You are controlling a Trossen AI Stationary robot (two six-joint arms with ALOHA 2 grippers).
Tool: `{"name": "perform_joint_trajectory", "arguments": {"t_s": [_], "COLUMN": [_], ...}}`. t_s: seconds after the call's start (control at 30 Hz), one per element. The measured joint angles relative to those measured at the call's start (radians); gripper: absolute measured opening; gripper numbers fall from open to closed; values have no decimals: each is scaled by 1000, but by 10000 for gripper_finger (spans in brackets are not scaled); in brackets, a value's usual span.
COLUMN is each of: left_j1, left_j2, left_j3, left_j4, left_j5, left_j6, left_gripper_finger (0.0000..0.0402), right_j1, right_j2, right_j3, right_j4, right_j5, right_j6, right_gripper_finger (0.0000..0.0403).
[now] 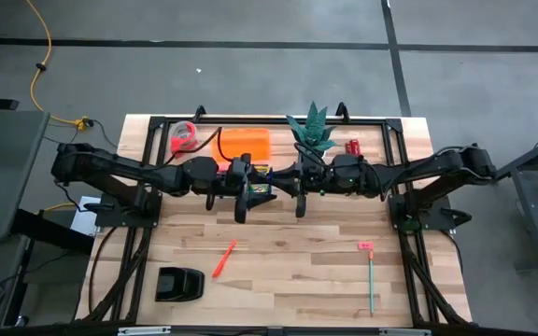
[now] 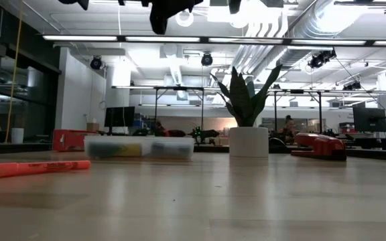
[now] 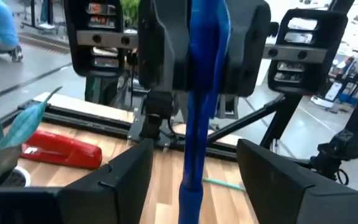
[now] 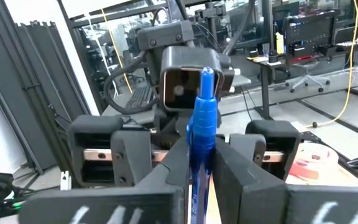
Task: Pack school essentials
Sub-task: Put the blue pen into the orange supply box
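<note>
A blue pen (image 4: 202, 118) stands upright in the air over the table's middle, with my right gripper (image 4: 201, 177) shut on it. My left gripper (image 3: 194, 171) faces it from the table's left, open. Its two fingers stand on either side of the pen's lower end (image 3: 190, 193) without touching. In the high view the two grippers, left (image 1: 258, 179) and right (image 1: 292, 177), meet nose to nose. An orange-red stick (image 1: 224, 259), a teal pencil (image 1: 372, 285) and a pink eraser (image 1: 365, 245) lie flat on the near half of the table. A yellow-and-green crayon box (image 1: 261, 191) shows below the left gripper. My right gripper pinches the pen's barrel (image 4: 199, 158) between its two fingers. The fingers come level from the table's right and lie across the pen. The pen stands upright, lifted clear of the table, with its ends reaching above and below the fingers.
A squat black object (image 1: 179, 283) sits near the front left. Along the far edge stand a red roll (image 1: 185, 137), an orange container (image 1: 246, 143), a potted plant (image 1: 313, 131) and a red stapler (image 1: 352, 147). A clear lidded box (image 2: 139, 147) shows in the low view.
</note>
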Motion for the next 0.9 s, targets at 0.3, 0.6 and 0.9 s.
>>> {"name": "perform_joint_trajectory", "arguments": {"t_s": [0.3, 0.6, 0.9], "left_j1": [0, 0, 65], "left_j2": [7, 7, -93], "left_j3": [-1, -1, -1], "left_j4": [-10, -10, -166], "left_j5": [-2, -23, -29], "left_j6": [33, 36, 56], "left_gripper_finger": [95, 26, 14], "right_j1": [0, 0, 1], "right_j2": [0, 0, -96], "right_j3": [0, 0, 1], "right_j4": [0, -1, -121], "right_j5": [0, 2, 34], "right_j6": [0, -1, 20], "right_gripper_finger": [26, 39, 147]}}
